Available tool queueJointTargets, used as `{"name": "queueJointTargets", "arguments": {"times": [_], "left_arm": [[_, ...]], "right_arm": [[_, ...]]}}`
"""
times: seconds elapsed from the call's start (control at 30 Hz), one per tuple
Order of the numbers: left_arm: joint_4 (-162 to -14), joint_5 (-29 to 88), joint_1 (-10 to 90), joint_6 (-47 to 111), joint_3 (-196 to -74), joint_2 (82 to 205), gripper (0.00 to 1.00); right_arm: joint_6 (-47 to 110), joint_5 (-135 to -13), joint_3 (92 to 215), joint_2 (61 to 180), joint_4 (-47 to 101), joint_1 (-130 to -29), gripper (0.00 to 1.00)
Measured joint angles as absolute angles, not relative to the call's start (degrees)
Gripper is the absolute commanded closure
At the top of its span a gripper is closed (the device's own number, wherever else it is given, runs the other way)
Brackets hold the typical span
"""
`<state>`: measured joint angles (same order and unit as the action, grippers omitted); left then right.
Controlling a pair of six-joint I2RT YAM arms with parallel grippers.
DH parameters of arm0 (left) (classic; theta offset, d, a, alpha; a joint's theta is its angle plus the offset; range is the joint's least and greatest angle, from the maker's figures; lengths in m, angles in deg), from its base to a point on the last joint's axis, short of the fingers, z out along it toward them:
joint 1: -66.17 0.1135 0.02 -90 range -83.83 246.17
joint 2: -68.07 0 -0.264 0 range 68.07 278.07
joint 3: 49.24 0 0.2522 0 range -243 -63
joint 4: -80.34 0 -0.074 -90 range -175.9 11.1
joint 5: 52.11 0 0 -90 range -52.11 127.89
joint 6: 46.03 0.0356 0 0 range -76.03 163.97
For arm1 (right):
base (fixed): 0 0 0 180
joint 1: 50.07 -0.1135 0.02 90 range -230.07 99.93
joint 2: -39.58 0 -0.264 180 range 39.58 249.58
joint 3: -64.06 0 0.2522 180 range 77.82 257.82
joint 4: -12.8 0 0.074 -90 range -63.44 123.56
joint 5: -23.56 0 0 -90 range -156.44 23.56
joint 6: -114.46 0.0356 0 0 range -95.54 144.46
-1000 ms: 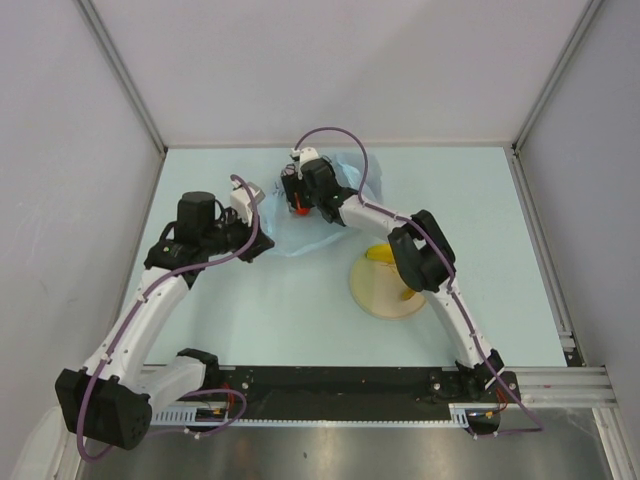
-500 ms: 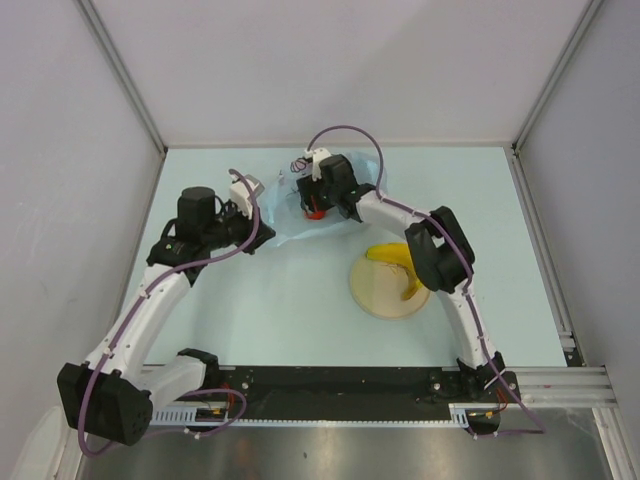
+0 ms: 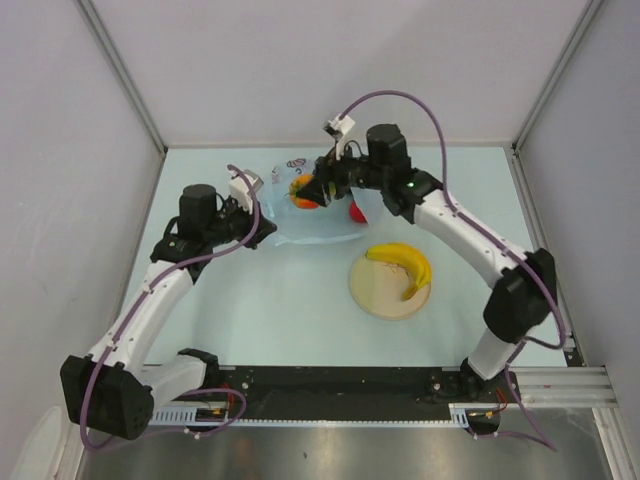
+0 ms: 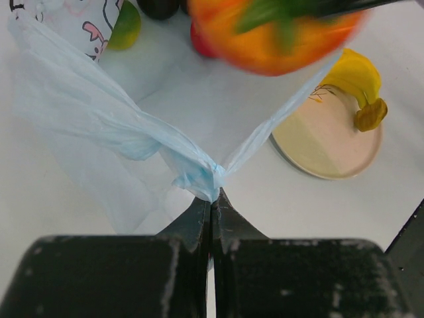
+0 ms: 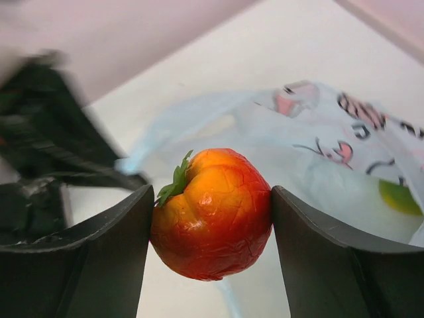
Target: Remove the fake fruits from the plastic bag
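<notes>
Logged right gripper (image 5: 211, 202) over the far part of the plastic bag (image 3: 310, 225), jaws set wide on the orange-red fruit (image 5: 212, 228), fingers (image 5: 99, 265) pressed to its two flanks. Saw that fruit held in the air, free of the film, small green leaf stub at its top. Found left gripper (image 4: 212, 205) at the bag's left near corner, jaws pressed fully together on a twisted strand of the blue plastic, film fanning away from the pinch toward the far side. Placed the bag at far centre of the table (image 3: 250, 310), held up and open at its near left corner, white printed patch (image 4: 79, 23) at its far end. Spotted green fruit (image 4: 129, 26) just beside the patch, seen through the film in left wrist view; dark maroon fruit (image 4: 159, 6) just right of it, cut off by the frame edge. Noted red apple (image 3: 357, 211) at the bag's right edge; cannot tell whether inside or outside the film. Recorded banana (image 3: 405, 265) lying on the far right part of the tan plate (image 3: 378, 295), right of and nearer than the bag, apart from it.
</notes>
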<state>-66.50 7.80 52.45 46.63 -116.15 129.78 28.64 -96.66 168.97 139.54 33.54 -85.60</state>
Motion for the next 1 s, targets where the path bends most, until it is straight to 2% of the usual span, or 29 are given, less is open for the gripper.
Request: {"name": "queueJointTargets", "arguments": {"times": [0.13, 0.47, 0.7, 1.0], "left_arm": [[-67.7, 7.96, 52.48, 45.91, -116.17, 131.53, 0.99], [-67.9, 9.25, 52.54, 45.51, -117.17, 134.18, 1.0], [-67.7, 9.9, 52.54, 47.04, -117.24, 134.2, 1.0], [-65.72, 11.89, 52.59, 50.61, -117.24, 135.44, 1.0]], "right_arm": [[24.51, -103.26, 165.13, 130.65, 35.18, -85.03, 0.81], [7.9, -107.56, 140.78, 117.64, 50.48, -83.13, 0.8], [2.46, -109.79, 134.02, 117.8, 54.81, -76.95, 0.8], [-0.89, -113.73, 132.95, 126.78, 53.13, -72.27, 0.8]]}}
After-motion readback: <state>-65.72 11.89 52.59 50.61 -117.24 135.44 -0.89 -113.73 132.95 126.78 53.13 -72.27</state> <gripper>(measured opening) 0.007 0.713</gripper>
